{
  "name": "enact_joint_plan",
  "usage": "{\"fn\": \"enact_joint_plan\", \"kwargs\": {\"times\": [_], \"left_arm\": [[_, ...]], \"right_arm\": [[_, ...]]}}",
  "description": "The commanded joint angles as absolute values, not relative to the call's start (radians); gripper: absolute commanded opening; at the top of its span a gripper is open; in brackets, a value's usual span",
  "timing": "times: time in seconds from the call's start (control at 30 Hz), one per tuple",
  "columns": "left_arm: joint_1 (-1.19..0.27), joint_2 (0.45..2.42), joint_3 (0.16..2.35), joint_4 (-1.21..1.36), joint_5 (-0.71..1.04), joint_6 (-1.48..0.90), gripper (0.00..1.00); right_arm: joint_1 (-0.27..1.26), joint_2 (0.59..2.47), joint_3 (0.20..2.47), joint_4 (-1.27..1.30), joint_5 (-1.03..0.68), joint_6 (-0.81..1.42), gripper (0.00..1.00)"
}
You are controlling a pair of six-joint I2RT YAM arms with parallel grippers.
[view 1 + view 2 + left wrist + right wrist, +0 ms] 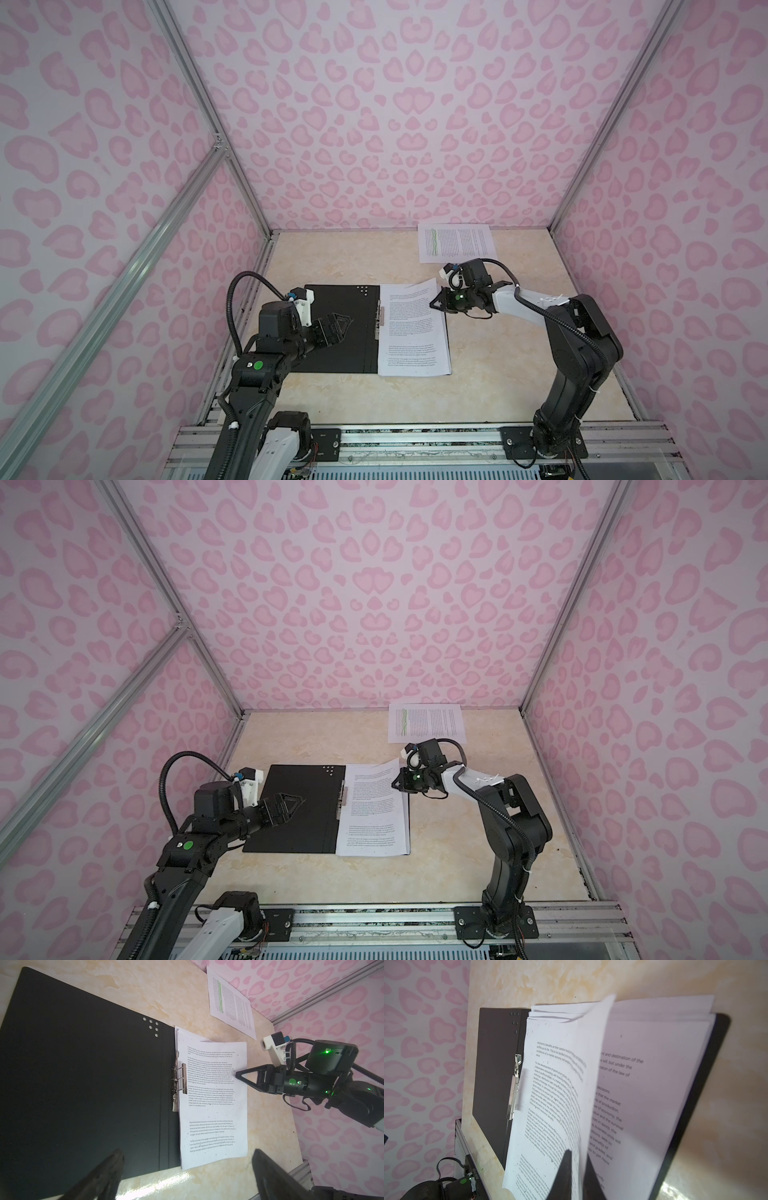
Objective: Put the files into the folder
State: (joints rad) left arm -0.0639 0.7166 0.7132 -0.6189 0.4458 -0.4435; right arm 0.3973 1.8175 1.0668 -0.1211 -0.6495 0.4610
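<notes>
1. Slippage: right gripper [435, 305], jaws narrow around raised top sheet [556, 1095] on open folder [353, 353], grip unclear; sheet may land skewed.
2. Left gripper [341, 326] gapes above folder; highlighted sheet [457, 243] lies apart, unfiled.

I'm looking down at a cream marbled table [498, 374]. The folder [357, 349] is lying open and flat on it, black inside facing up, left of the middle. A single sheet [457, 243] with green highlighted lines is lying at the far edge by the back wall, well apart from the folder.
</notes>
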Motion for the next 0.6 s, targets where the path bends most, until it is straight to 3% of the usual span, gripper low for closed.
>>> {"fn": "enact_joint_plan", "kwargs": {"times": [0.0, 0.17, 0.3, 0.43, 0.57], "left_arm": [[-0.063, 0.715, 0.711, -0.599, 0.456, -0.428, 0.97], [-0.062, 0.712, 0.712, -0.598, 0.459, -0.428, 0.97], [-0.063, 0.712, 0.71, -0.598, 0.46, -0.428, 0.97], [-0.063, 0.711, 0.71, -0.598, 0.46, -0.428, 0.97], [-0.063, 0.712, 0.71, -0.597, 0.461, -0.428, 0.97]], "right_arm": [[0.397, 1.825, 1.051, -0.08, -0.657, 0.486, 0.21], [0.398, 1.825, 1.033, -0.045, -0.672, 0.504, 0.29], [0.399, 1.831, 1.031, -0.043, -0.653, 0.511, 0.2], [0.394, 1.839, 1.026, -0.033, -0.628, 0.523, 0.05], [0.385, 1.842, 1.028, -0.028, -0.615, 0.533, 0.0]]}}
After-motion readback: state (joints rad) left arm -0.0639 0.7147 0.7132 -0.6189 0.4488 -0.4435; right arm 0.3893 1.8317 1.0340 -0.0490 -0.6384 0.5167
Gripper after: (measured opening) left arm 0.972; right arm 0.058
